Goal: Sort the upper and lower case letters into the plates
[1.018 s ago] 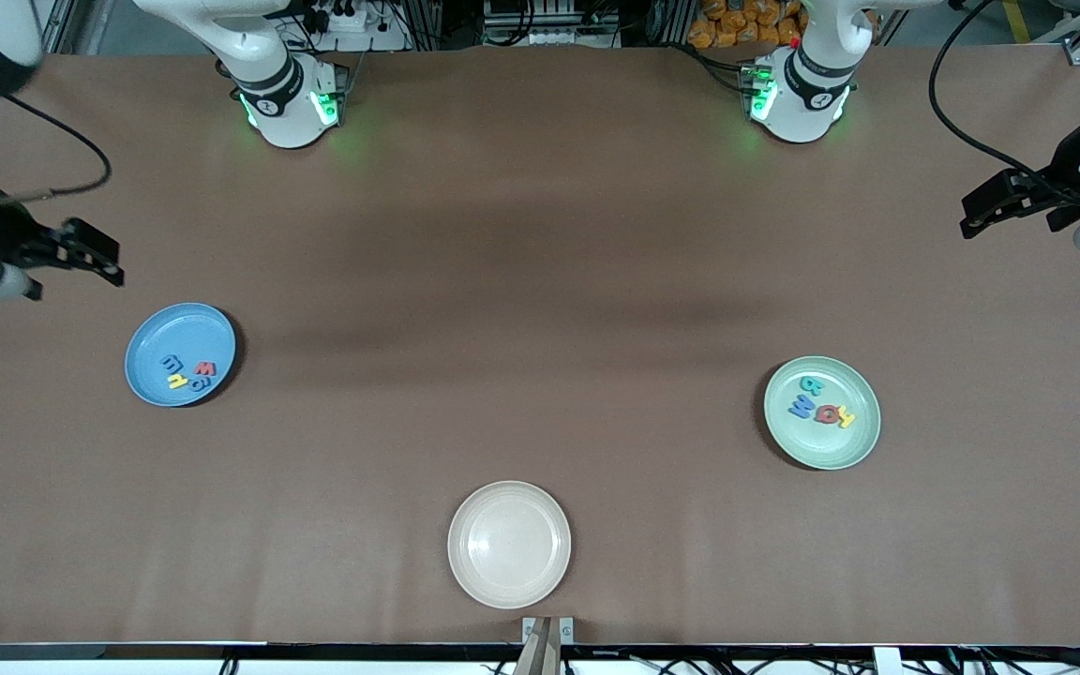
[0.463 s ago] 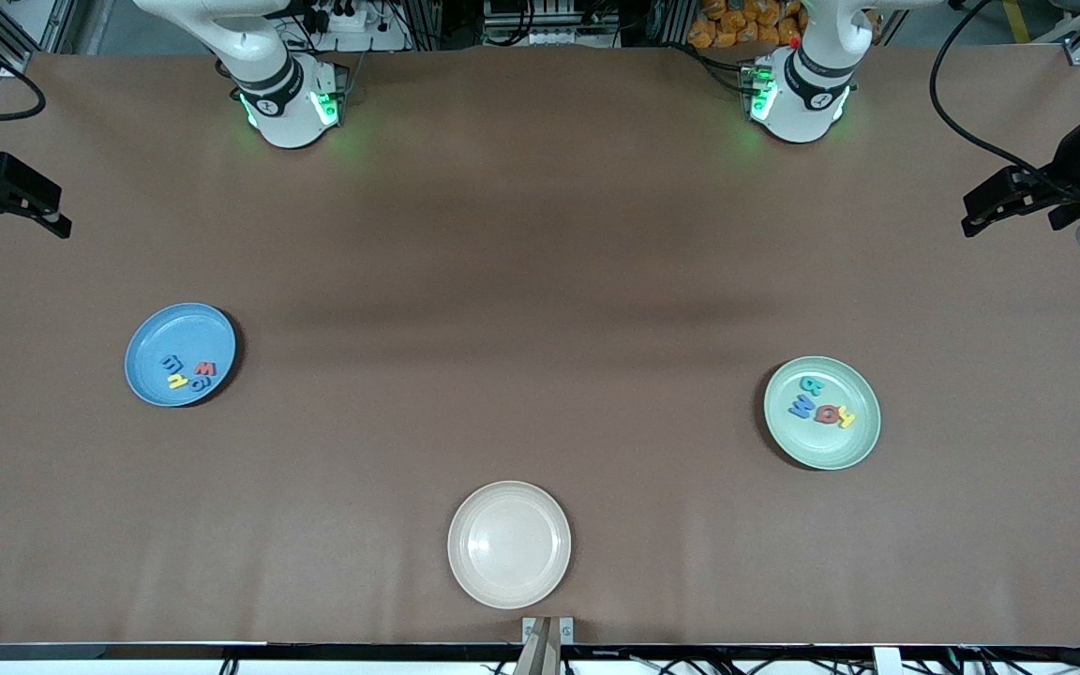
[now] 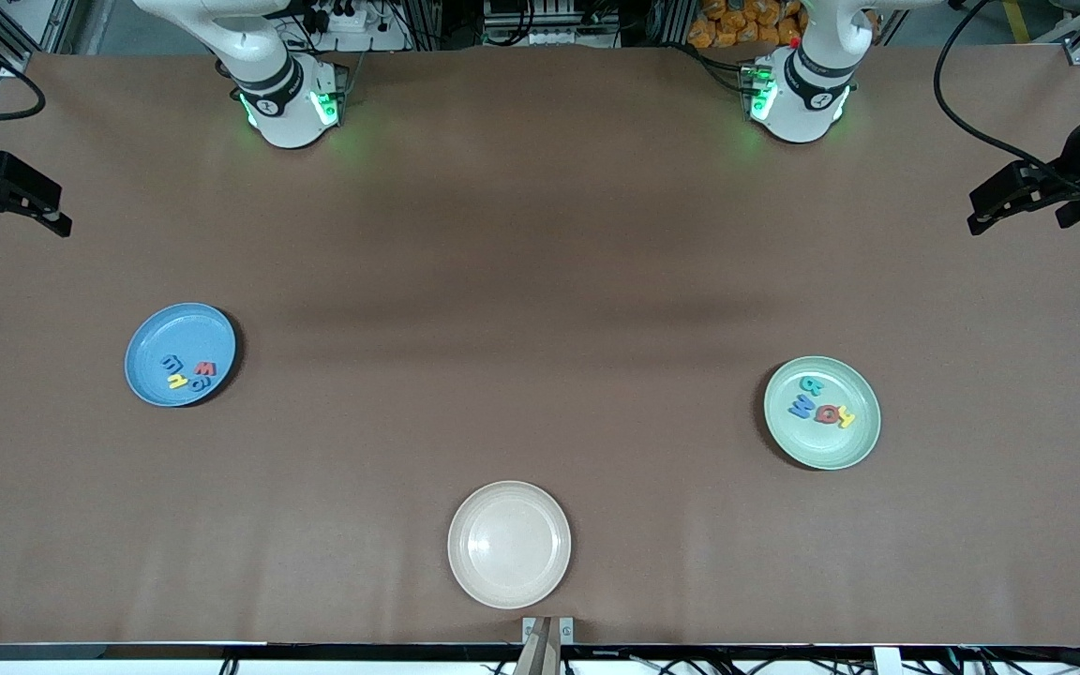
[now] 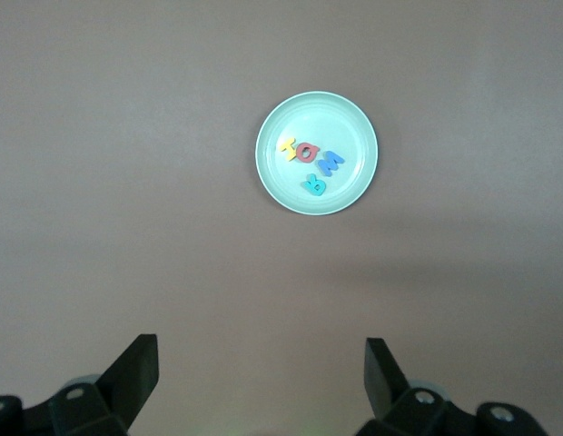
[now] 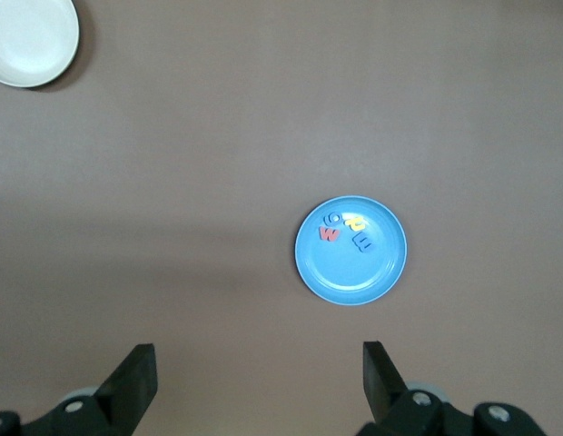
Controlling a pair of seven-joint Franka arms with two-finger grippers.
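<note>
Eight letters [image 3: 191, 370] plated: four in blue plate [image 3: 157, 330], four in green plate [image 3: 854, 445] | left gripper [image 3: 990, 208], right gripper [image 3: 38, 208] wide, empty, at table ends, farther than plates

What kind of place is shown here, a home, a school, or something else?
Most likely a robotics lab. Two robot arms are bolted to a brown table, with cables and aluminium framing along its edge. Sorted toy letters lie in a blue plate and a pale green plate.
</note>
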